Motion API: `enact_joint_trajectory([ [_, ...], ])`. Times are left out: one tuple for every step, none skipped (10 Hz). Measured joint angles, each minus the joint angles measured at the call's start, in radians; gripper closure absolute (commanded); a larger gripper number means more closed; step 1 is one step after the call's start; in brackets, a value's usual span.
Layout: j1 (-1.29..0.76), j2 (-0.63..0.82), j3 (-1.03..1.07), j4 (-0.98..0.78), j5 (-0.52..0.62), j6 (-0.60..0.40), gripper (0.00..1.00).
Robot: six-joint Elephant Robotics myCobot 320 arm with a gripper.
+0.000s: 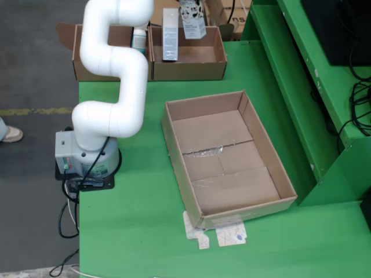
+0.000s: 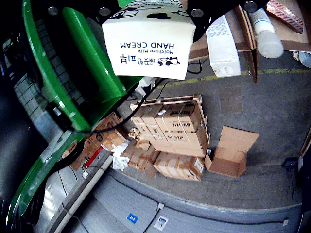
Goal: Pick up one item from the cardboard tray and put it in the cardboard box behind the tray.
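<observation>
In the fixed view the white myCobot arm [image 1: 113, 87] rises from its base at about nine o'clock on the green table [image 1: 139, 231], the empty cardboard tray [image 1: 287, 185] lies at centre, and at twelve o'clock the cardboard box [image 1: 191, 68] stands at the table's far edge with a tall white carton [image 1: 170, 35] upright inside. Above that box hangs the hand cream box [image 1: 192, 20] (its upside-down print reads "Moisture Milk HAND CREAM" in the wrist view), clear of the box floor. In the wrist view the gripper [image 2: 148, 9] holds the hand cream box [image 2: 149, 46] at its top, with the white carton [image 2: 222, 46] and a white bottle [image 2: 266, 31] towards two o'clock.
</observation>
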Motion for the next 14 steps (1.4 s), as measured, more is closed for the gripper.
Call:
enact_joint_trajectory([
  [-0.034,-0.047,0.000,0.040,0.000,0.011,1.00],
  [-0.077,-0.100,-0.002,0.095,0.002,0.020,1.00],
  [-0.086,-0.112,-0.002,0.134,-0.003,0.011,1.00],
  [-0.072,-0.113,-0.002,0.193,-0.002,0.015,1.00],
  [-0.071,-0.115,-0.002,0.224,-0.002,0.017,1.00],
  [-0.071,-0.117,-0.002,0.227,-0.002,0.017,1.00],
  [-0.080,-0.118,-0.002,0.227,-0.002,0.017,1.00],
  [-0.078,-0.124,-0.002,0.227,-0.002,0.017,1.00],
  [-0.075,-0.140,-0.002,0.229,-0.002,0.017,1.00],
  [-0.068,-0.143,-0.003,0.229,-0.002,0.017,1.00],
  [-0.068,-0.143,-0.003,0.229,-0.002,0.017,1.00],
  [-0.069,-0.144,-0.003,0.229,-0.002,0.017,1.00],
  [-0.074,-0.153,-0.003,0.229,-0.002,0.017,1.00],
  [-0.074,-0.166,-0.003,0.229,-0.002,0.017,1.00],
])
